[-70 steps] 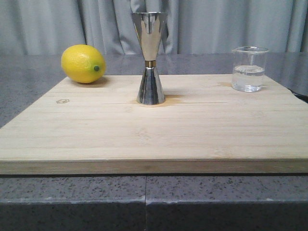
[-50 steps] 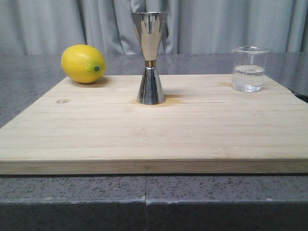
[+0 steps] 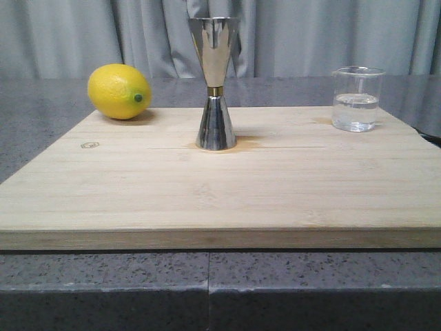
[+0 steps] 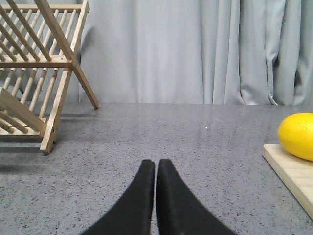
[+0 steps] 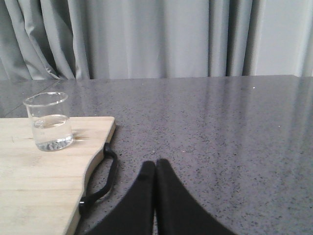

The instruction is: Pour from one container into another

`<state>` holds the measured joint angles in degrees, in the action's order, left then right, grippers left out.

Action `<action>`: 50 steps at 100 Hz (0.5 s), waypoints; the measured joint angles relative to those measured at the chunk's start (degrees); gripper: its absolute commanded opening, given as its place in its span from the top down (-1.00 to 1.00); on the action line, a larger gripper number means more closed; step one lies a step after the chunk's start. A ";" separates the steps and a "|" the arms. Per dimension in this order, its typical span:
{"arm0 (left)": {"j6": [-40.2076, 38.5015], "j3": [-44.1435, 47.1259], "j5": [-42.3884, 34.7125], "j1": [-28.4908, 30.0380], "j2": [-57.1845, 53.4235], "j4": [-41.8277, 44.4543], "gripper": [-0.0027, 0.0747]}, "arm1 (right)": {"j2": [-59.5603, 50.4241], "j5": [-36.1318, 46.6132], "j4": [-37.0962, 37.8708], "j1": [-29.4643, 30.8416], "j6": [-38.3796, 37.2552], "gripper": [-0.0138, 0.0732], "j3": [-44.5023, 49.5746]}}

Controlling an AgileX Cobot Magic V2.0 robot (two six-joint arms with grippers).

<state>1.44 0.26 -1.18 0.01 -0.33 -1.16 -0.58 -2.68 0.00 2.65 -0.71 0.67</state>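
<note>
A small clear glass beaker (image 3: pixel 357 98) holding some clear liquid stands upright at the far right of the wooden board (image 3: pixel 220 186); it also shows in the right wrist view as the beaker (image 5: pixel 48 121). The tall steel jigger (image 3: pixel 215 83) with a gold band at its waist stands upright at the board's far middle. My right gripper (image 5: pixel 155 164) is shut and empty, low over the grey counter to the right of the board. My left gripper (image 4: pixel 156 163) is shut and empty over the counter left of the board. Neither gripper shows in the front view.
A yellow lemon (image 3: pixel 118 91) lies at the board's far left corner, also seen as the lemon (image 4: pixel 297 135). A wooden dish rack (image 4: pixel 36 73) stands on the counter further left. The board has a black handle (image 5: pixel 101 181) on its right edge. Grey curtains hang behind.
</note>
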 measured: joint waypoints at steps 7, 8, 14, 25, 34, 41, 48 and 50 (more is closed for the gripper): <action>0.00 0.00 -0.25 0.00 0.00 0.00 0.98 | 0.00 0.15 0.00 0.00 0.00 0.81 0.00; 0.00 0.00 -0.24 0.00 0.00 0.00 0.98 | 0.00 0.14 0.39 0.00 0.00 0.81 0.00; 0.00 0.00 -0.50 0.00 0.00 0.00 0.98 | 0.00 0.73 0.39 0.00 0.00 0.81 0.00; -0.63 0.00 -3.87 0.00 0.00 -1.08 0.98 | 0.00 1.78 0.39 0.00 0.00 0.81 0.00; -1.91 -0.24 -5.14 0.00 0.00 -3.37 0.98 | 0.00 0.42 0.39 0.00 0.00 0.81 -0.80; -2.44 -1.44 -3.43 0.00 0.00 -4.09 0.98 | 0.00 -2.76 0.39 0.00 0.00 0.81 -3.43; -2.55 -4.52 0.09 0.00 0.00 -4.36 0.98 | 0.00 -6.54 0.39 0.00 0.00 0.81 -7.46; -2.55 -5.70 1.18 0.00 0.00 -4.46 0.98 | 0.26 -7.29 0.39 0.00 0.00 0.81 -8.83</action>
<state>-1.11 -5.44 0.00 0.01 -0.33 -5.62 -0.32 -9.97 0.39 2.65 -0.71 -8.16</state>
